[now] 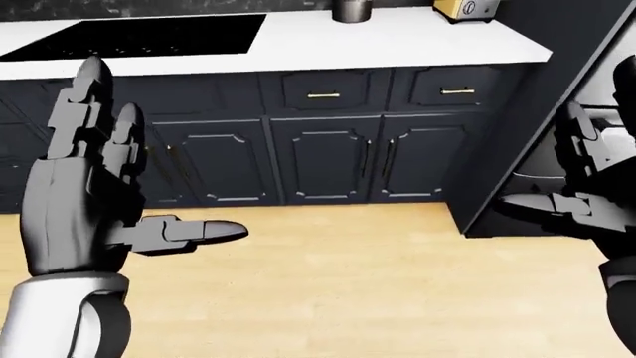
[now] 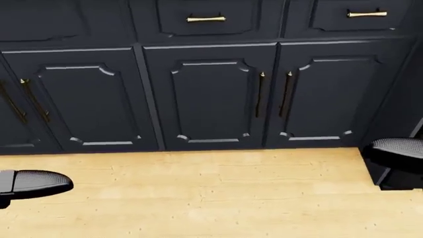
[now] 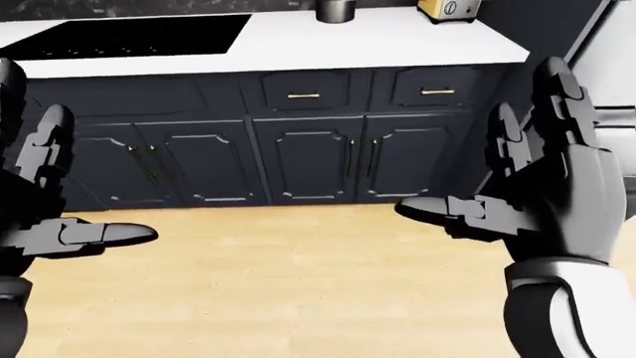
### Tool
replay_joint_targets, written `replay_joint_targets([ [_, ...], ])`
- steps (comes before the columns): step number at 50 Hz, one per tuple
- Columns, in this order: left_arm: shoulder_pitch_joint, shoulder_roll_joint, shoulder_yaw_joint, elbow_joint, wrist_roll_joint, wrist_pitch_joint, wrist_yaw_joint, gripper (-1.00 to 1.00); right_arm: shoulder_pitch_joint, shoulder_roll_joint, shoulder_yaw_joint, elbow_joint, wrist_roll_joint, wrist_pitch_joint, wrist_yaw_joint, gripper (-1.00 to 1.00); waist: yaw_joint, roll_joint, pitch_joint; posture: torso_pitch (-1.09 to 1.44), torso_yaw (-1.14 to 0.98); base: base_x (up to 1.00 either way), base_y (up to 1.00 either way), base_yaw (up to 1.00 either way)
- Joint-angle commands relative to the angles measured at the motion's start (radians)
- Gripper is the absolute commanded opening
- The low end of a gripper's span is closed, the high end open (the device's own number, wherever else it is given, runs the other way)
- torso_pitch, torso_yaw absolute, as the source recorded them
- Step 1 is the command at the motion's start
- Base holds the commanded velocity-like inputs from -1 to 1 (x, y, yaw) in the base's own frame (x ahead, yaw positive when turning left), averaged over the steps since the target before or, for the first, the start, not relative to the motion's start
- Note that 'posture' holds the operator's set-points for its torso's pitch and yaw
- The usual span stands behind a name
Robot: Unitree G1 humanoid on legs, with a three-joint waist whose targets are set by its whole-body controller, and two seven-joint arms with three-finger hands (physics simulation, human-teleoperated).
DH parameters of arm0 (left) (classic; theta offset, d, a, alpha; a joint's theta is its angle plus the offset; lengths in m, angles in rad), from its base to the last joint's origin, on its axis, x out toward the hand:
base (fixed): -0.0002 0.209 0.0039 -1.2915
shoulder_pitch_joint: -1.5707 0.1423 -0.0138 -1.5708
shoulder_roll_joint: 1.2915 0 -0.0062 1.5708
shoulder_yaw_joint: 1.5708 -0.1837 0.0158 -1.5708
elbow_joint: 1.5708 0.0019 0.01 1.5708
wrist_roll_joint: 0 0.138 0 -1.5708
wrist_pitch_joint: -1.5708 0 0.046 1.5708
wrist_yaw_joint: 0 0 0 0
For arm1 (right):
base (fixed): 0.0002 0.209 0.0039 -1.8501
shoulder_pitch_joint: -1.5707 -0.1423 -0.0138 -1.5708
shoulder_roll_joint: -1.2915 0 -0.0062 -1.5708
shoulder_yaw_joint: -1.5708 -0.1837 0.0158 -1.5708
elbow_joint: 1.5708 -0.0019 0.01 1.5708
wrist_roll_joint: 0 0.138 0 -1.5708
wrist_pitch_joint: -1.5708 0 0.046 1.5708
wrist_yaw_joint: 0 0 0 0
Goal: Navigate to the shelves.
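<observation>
The left hand (image 1: 95, 201) is raised with fingers spread wide and thumb stuck out, holding nothing; the right hand (image 3: 542, 198) mirrors it, equally wide and empty. The shelves do not show in any view, so I cannot say where they stand.

What the robot faces instead is a run of dark cabinet doors (image 2: 211, 99) with brass handles, drawers (image 1: 323, 89) above them, and a white tabletop (image 1: 397, 41) over those. A black cooktop (image 1: 139, 33) sits toward the tabletop's left end in the left-eye view; a metal pot (image 1: 351, 10) and a yellow toaster (image 1: 467, 7) stand along its far edge near the right corner. A tall dark panel (image 1: 537, 127) closes the cabinet run on the right, with a pale appliance (image 3: 611, 74) just beyond it, only partly visible.

As a judgement, the walk is unfinished: the goal is not yet in sight, and turning or travelling is left.

The wooden floor (image 1: 338, 283) lies open between the hands and toward the bottom of each view. The cabinet fronts bound it at the top, the dark panel's corner juts in at the right, and that corner looks the likeliest thing to clip.
</observation>
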Motion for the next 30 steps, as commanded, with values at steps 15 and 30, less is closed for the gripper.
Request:
replay_joint_targets([
  [15,-0.001,0.022,0.012,-0.017,0.018,-0.052,0.015,1.0,-0.005,0.01,-0.005,-0.029,-0.034,-0.015,0.041,1.0,0.0,0.015,-0.024,0.0,0.0,0.0,-0.04,0.0],
  [30,-0.008,0.024,0.015,-0.017,0.01,-0.046,0.018,1.0,-0.008,0.008,-0.005,-0.03,-0.022,-0.013,0.036,1.0,0.017,0.074,-0.03,0.0,0.0,0.0,-0.6,0.0],
])
